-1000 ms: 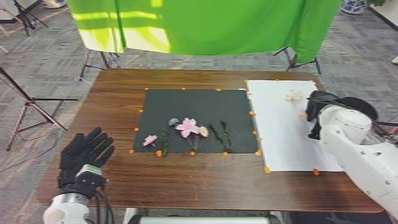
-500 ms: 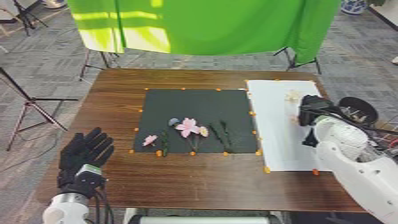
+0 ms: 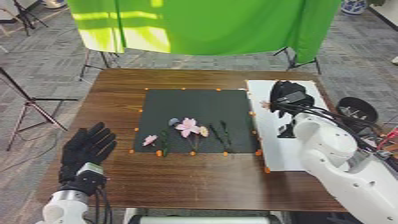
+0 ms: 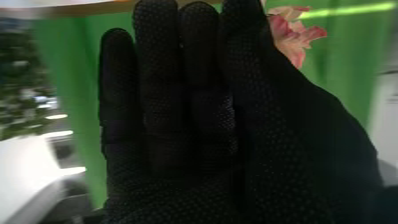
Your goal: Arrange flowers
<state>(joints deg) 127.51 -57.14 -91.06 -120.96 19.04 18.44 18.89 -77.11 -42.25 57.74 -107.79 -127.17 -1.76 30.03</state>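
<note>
Head view: right hand [image 3: 290,95] is over the far part of the white sheet [image 3: 278,160], right side of the counter [image 3: 187,185]. Pink blossom [image 3: 265,105] shows right at its left side, near the sheet's left edge. Left hand [image 3: 87,147] is at the left of the counter, well apart from the black mat [image 3: 178,102], fingers straight and a bit spread, released, nothing in them.

On the mat, near half: large pink flower [image 3: 187,128] around the middle, cream flower [image 3: 203,131] just to its right, bluish flower [image 3: 173,121] just beyond it to the left, small pink flower [image 3: 150,139] farther left. Green stem [image 3: 164,142] lies between the small and large pink ones, more green stems [image 3: 224,136] to the right of the cream one. Orange markers run along the mat's edges (sheet has some too). Black round container [image 3: 357,109] sits right of the sheet, beyond the right arm. Green cloth [image 3: 204,25] hangs past the far edge of the counter.

Right wrist view: right hand [image 4: 195,150] has its fingers straight and close together, thumb laid in against them, grasping the pink blossom. Petals stick out from behind the thumb side, against the green cloth (the actual pinch point is hidden by the glove, as is the stem)
</note>
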